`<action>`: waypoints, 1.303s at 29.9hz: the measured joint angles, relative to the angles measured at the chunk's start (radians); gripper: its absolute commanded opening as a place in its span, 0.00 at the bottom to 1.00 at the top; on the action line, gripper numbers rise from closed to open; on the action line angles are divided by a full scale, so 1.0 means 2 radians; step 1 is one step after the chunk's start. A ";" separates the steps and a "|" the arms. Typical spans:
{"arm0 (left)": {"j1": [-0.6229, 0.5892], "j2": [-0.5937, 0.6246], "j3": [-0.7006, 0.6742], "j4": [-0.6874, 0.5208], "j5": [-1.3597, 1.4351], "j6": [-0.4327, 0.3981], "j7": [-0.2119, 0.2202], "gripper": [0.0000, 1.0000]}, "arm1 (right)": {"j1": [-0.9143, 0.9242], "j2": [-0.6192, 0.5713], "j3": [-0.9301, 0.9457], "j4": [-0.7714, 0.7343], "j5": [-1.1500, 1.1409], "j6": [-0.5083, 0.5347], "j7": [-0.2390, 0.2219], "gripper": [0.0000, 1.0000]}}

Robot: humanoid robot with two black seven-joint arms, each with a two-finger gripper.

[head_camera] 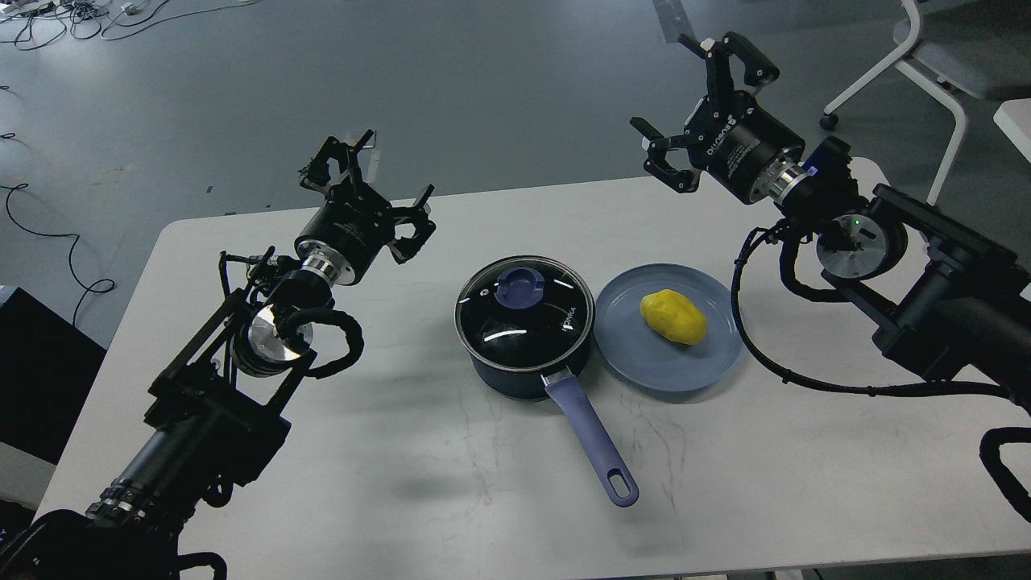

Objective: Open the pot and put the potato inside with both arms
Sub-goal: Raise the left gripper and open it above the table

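Observation:
The dark navy pot (515,379) stands mid-table, its lavender-blue handle (592,439) pointing toward me. A glass lid (525,310) with a blue knob (519,287) covers it. The yellow potato (673,316) lies on a blue-grey plate (701,366) just right of the pot. My left gripper (366,181) hangs open above the table's far left part, well left of the pot, holding nothing. My right gripper (685,101) is open too, raised beyond the far edge, above and behind the plate.
The white table (403,483) ends close behind both grippers, with grey floor beyond. A white chair (926,64) stands at the far right. Cables lie on the floor at the far left. Bare tabletop spreads in front of the pot and plate.

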 measured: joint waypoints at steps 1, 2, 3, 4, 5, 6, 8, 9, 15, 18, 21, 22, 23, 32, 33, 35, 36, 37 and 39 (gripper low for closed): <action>0.001 0.000 -0.002 0.000 0.000 0.000 0.000 0.98 | -0.002 0.001 0.000 0.000 0.000 -0.001 0.000 1.00; 0.003 0.000 -0.004 -0.001 -0.001 0.001 0.000 0.98 | -0.005 0.003 0.000 -0.001 0.000 -0.001 0.000 1.00; 0.006 -0.001 -0.006 -0.002 -0.001 0.001 0.000 0.98 | -0.008 0.005 0.001 -0.003 0.000 -0.002 0.000 1.00; 0.007 -0.001 -0.008 -0.003 0.000 0.001 0.000 0.98 | -0.009 0.006 0.001 -0.004 -0.001 -0.002 -0.001 1.00; 0.008 -0.001 -0.010 -0.003 0.000 0.001 0.000 0.98 | -0.011 0.007 0.002 -0.005 -0.001 -0.002 -0.001 1.00; 0.009 -0.001 -0.011 -0.003 0.001 0.001 0.000 0.98 | -0.011 0.007 0.003 -0.006 -0.001 -0.002 -0.001 1.00; 0.010 -0.001 -0.012 -0.004 0.000 0.001 0.000 0.98 | -0.012 0.008 0.005 -0.006 -0.001 -0.002 0.000 1.00; 0.010 -0.001 -0.013 -0.004 -0.001 0.001 -0.001 0.98 | -0.012 0.008 0.006 -0.006 -0.001 -0.002 0.000 1.00; 0.011 0.000 -0.015 -0.004 -0.004 -0.001 -0.005 0.98 | -0.007 0.007 0.006 -0.005 -0.001 -0.002 0.001 1.00; 0.013 0.004 -0.015 -0.004 -0.004 0.001 -0.011 0.98 | -0.006 0.005 0.006 -0.005 -0.001 -0.002 0.001 1.00; 0.013 0.010 -0.014 -0.004 -0.004 0.003 -0.022 0.98 | -0.006 0.003 0.006 -0.005 -0.001 -0.002 0.001 1.00; 0.013 0.011 -0.013 -0.004 -0.003 0.003 -0.029 0.98 | -0.006 0.002 0.007 -0.004 -0.001 -0.002 0.001 1.00; 0.014 0.011 -0.012 -0.004 -0.002 0.003 -0.035 0.98 | -0.007 0.002 0.007 -0.003 -0.001 -0.002 0.001 1.00; 0.014 0.017 -0.011 -0.005 0.002 -0.004 -0.057 0.98 | 0.000 -0.002 0.019 0.010 -0.001 -0.018 0.005 1.00; 0.014 0.017 -0.011 -0.005 0.002 -0.004 -0.057 0.98 | 0.000 -0.003 0.018 0.010 -0.001 -0.018 0.004 1.00; 0.014 0.019 -0.011 -0.005 0.002 -0.004 -0.055 0.98 | 0.001 -0.004 0.015 0.010 -0.001 -0.018 0.003 1.00; 0.014 0.021 -0.011 -0.005 0.002 -0.004 -0.054 0.98 | 0.001 -0.004 0.014 0.011 -0.002 -0.018 0.003 1.00; 0.014 0.022 -0.010 -0.005 0.002 -0.004 -0.054 0.98 | 0.001 -0.005 0.014 0.011 -0.002 -0.018 0.002 1.00; 0.014 0.025 -0.008 -0.005 0.002 -0.004 -0.054 0.98 | 0.001 -0.005 0.013 0.011 -0.002 -0.017 0.002 1.00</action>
